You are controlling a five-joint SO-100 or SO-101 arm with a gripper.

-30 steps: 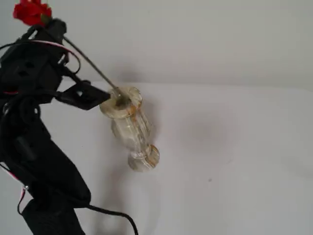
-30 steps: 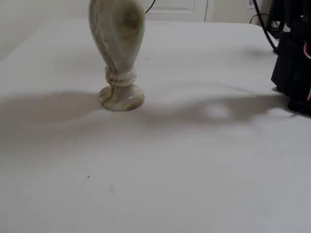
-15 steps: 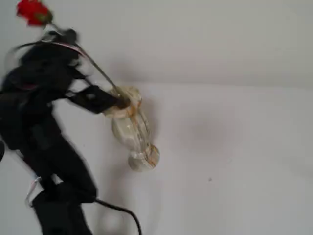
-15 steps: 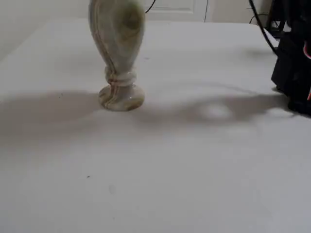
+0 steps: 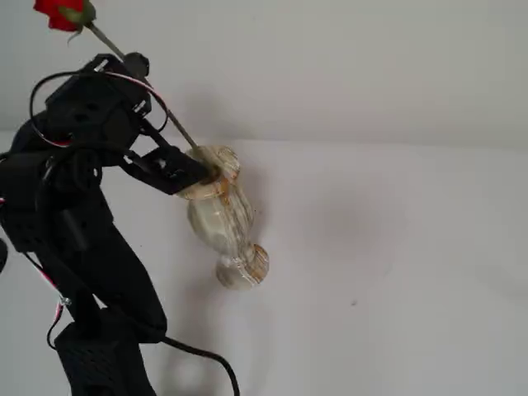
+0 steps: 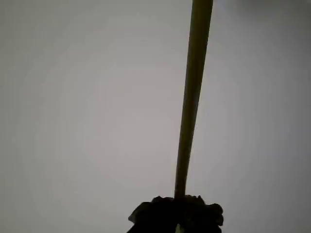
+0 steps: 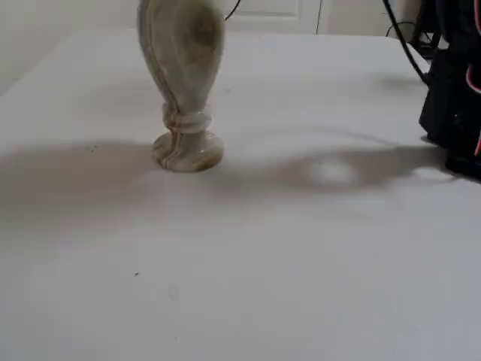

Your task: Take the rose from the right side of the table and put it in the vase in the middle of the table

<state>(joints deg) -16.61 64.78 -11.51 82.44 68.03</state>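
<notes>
Marbled vase (image 5: pixel 221 216) is taking the rose (image 5: pixel 124 73) stem at its rim; whether the gripper (image 5: pixel 183 169) is pinching we cannot tell (fingers unclear), so we are aiming to release gently

The rose (image 5: pixel 63 14) stem slants into the vase (image 5: pixel 221 216) mouth (vase upright on the table (image 5: pixel 396 272))

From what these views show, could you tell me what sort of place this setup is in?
Probably a room at home: a plain white table with a panelled white door or cabinet behind it, and only a marbled vase and a rose as props.
</notes>
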